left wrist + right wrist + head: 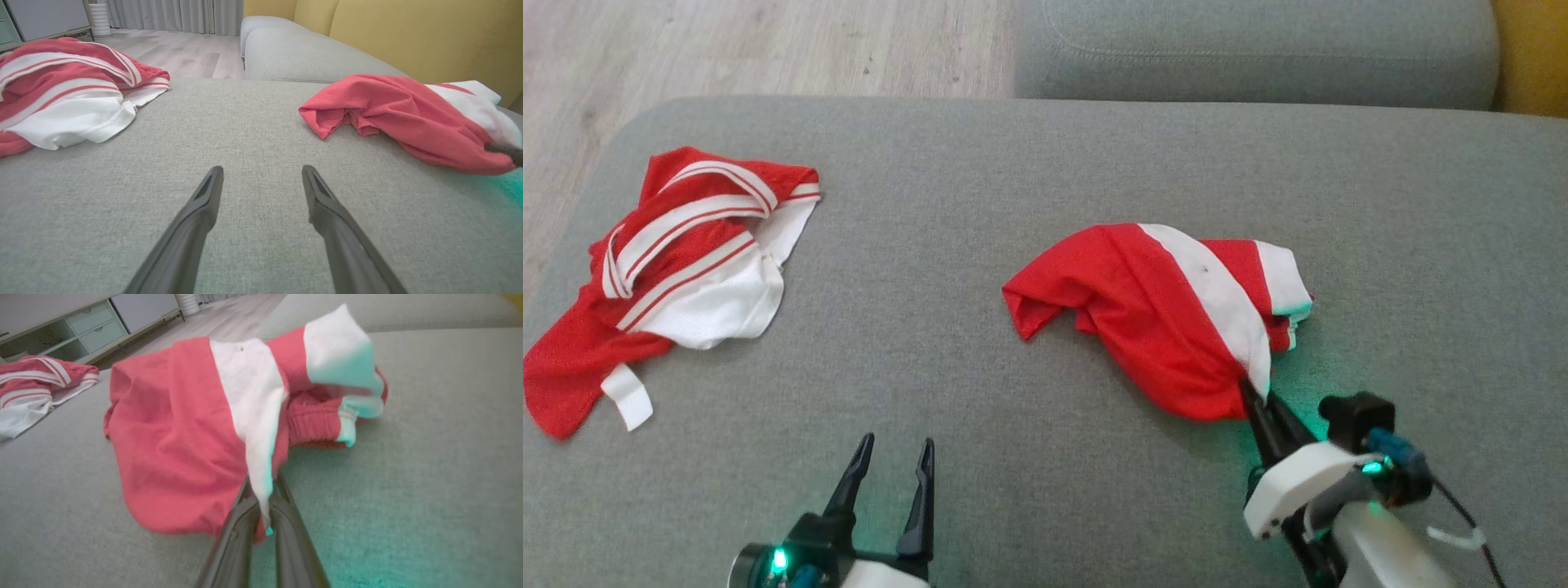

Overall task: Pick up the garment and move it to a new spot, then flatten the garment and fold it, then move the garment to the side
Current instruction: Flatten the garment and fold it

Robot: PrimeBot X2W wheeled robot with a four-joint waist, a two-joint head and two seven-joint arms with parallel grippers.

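A grey sofa cushion [1045, 163] serves as the work surface, with pale wood floor [768, 41] beyond its far left corner. Two crumpled pieces of clothing lie on it, well apart. The striped garment [678, 269] sits bunched at the left edge, touched by nothing. The red garment [1160, 318], crossed by a broad white band, lies heaped right of centre and appears to be the piece being worked on.

The right arm [1347, 490] reaches in from the near right. Its jaws are pressed together on the red garment's near edge, pinching the cloth where the white band meets the red. Gripping a thin edge rather than the bulk should let the fabric hang open once lifted. The left jaws stand spread over bare cushion at the near edge, left of centre, holding nothing. They are probably kept free to take a second corner for flattening. The open stretch between the two heaps looks like the likely new spot.
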